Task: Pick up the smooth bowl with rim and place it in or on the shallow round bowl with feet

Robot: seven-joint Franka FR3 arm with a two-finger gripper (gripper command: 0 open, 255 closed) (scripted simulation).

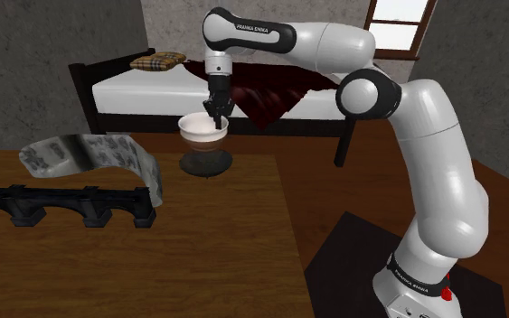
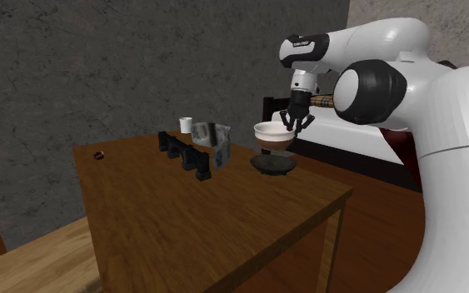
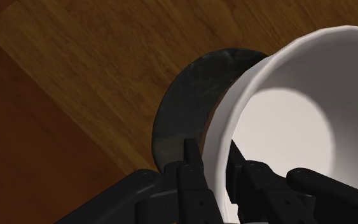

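Black two-finger gripper (image 1: 214, 116) pinched on the rim of the smooth white bowl (image 1: 203, 128), hanging just above the dark shallow round bowl (image 1: 205, 163).

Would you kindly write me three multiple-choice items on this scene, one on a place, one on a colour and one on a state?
1. Where is the white bowl relative to the dark shallow bowl?
A. underneath it
B. above it
C. far off to one side

2. What colour is the shallow bowl?
A. dark grey to black
B. red
C. yellow

3. What is the end effector doing?
A. open, clear of everything
B. shut on nothing
C. shut on the white bowl

Answers:
1. B: the shoulder view shows the white bowl held over the dark one.
2. A: it looks dark grey-black in every view.
3. C: in the wrist view the fingers clasp the bowl's wall, one inside and one outside.
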